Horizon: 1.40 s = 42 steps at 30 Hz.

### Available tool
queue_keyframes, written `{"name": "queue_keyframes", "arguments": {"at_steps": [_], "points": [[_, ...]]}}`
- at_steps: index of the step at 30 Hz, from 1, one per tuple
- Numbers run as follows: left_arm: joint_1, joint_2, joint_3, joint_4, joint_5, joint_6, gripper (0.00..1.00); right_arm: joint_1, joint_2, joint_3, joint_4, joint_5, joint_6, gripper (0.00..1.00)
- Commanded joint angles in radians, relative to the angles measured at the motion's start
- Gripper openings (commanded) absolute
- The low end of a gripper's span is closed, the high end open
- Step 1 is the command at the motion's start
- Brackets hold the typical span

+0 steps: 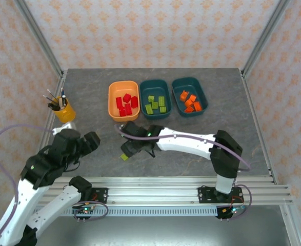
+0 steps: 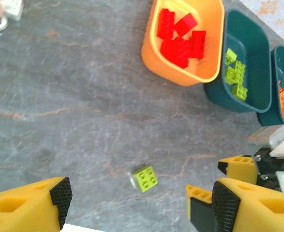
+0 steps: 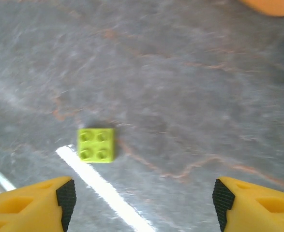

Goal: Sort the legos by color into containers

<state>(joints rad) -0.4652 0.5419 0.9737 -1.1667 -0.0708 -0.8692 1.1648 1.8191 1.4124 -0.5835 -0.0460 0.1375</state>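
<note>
1. one lime green lego lies loose on the grey table, near of the tubs and well apart from them. i count four studs on top, too blurred to read any lettering.
2. my right gripper hangs just above that brick with its fingers spread wide and nothing between them. the brick lies off toward one finger, untouched.
3. three containers stand in a row at the far side: one light orange tub, a middle teal tub and a right teal tub.
4. the orange tub holds about six red legos, the middle tub about five lime green legos, and the right tub about five orange legos.
5. my left gripper hovers over bare table with its fingers released, gripping nothing. the loose brick lies ahead of it.
6. one yellow pen cup with a few pens stands at the table's left edge.
</note>
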Motion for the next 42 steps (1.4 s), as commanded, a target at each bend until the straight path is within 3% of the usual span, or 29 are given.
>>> {"name": "queue_keyframes", "arguments": {"at_steps": [1,5,11,23,28,32,36,42], "points": [[-0.007,-0.062,-0.051,-0.120,-0.021,-0.065,0.79,0.040,0.096,0.061,0.003,0.026,0.038,0.77],[-0.007,-0.123,-0.066,-0.135,0.011,-0.061,0.79,0.080,0.229,0.153,-0.062,0.075,0.051,0.82],[-0.007,-0.126,-0.055,-0.133,0.041,-0.042,0.79,0.081,0.308,0.201,-0.071,0.087,0.094,0.84],[-0.007,-0.107,-0.063,-0.092,0.071,-0.031,0.79,0.056,0.356,0.202,-0.066,0.049,0.120,0.49],[-0.007,-0.091,-0.072,-0.064,0.083,-0.025,0.78,0.049,0.358,0.201,-0.064,0.042,0.117,0.47],[-0.007,-0.083,-0.076,-0.047,0.086,-0.022,0.78,0.044,0.351,0.207,-0.073,0.042,0.116,0.39],[-0.007,-0.064,-0.074,-0.016,0.100,-0.016,0.78,0.032,0.275,0.206,-0.086,0.082,0.112,0.35],[-0.006,0.050,-0.098,0.178,0.208,0.006,0.79,-0.089,0.124,0.252,-0.154,0.109,0.128,0.34]]}}
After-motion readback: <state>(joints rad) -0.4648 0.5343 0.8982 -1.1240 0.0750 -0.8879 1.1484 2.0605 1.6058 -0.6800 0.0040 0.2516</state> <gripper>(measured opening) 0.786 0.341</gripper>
